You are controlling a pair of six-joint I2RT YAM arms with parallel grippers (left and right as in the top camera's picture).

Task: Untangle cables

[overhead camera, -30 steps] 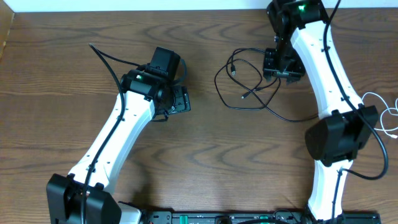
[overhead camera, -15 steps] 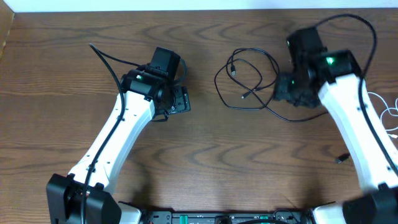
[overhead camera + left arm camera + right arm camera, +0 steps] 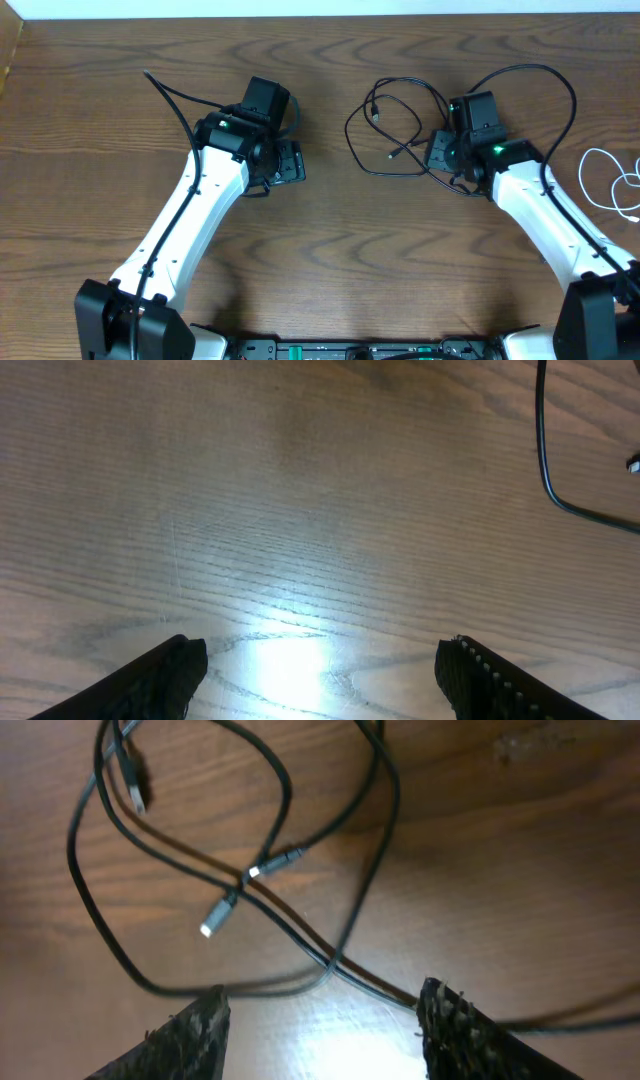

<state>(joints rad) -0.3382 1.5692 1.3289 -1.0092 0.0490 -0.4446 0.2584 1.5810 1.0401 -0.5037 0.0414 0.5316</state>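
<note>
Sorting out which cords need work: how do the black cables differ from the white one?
The black cables lie mid-table, by the right gripper; the white cable lies at the picture's right edge. The black ones cross each other in loops; the white one is cut off by the frame. Both are thin and looped.

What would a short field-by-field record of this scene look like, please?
table: brown wood
black cables: tangled loops, centre-right, plug ends visible
white cable: looped at the right edge, apart from the black ones
left hand: open, above bare wood, holding nothing
right hand: open, over the black cables, strands showing between its fingers, nothing gripped
</note>
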